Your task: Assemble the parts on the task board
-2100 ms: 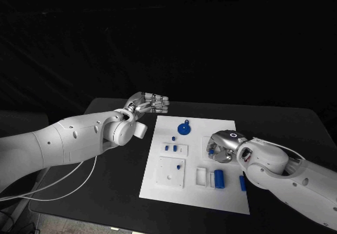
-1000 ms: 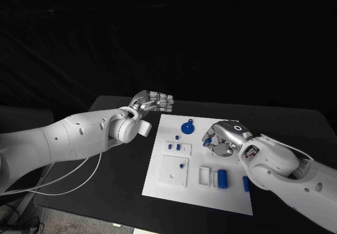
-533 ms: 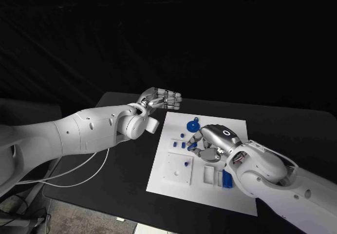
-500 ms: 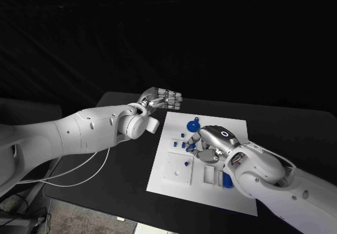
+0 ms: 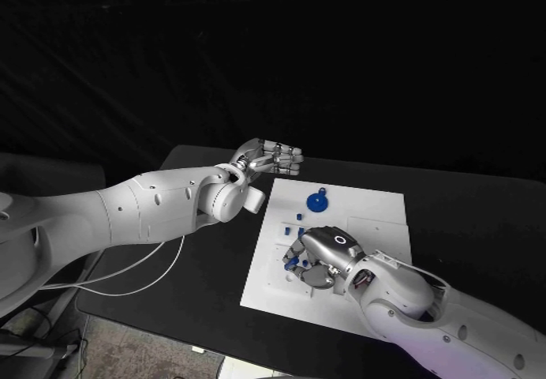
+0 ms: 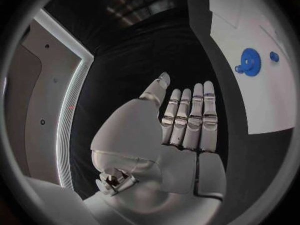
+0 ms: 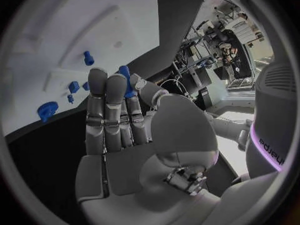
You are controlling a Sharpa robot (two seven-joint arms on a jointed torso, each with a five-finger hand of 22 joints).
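Your left hand (image 5: 274,159) hovers over the bare black table (image 5: 170,237) beyond the task board's (image 5: 381,217) far left corner, fingers straight, pressed side by side, holding nothing. Your right hand (image 5: 319,257) sits low over the board's near middle, pinching a small blue part (image 7: 125,79) at its fingertips. Two seconds ago that hand was at the board's right side; it has since crossed toward the left recesses. The blue gear (image 5: 316,204) lies clear at the far end, with open board to its right.
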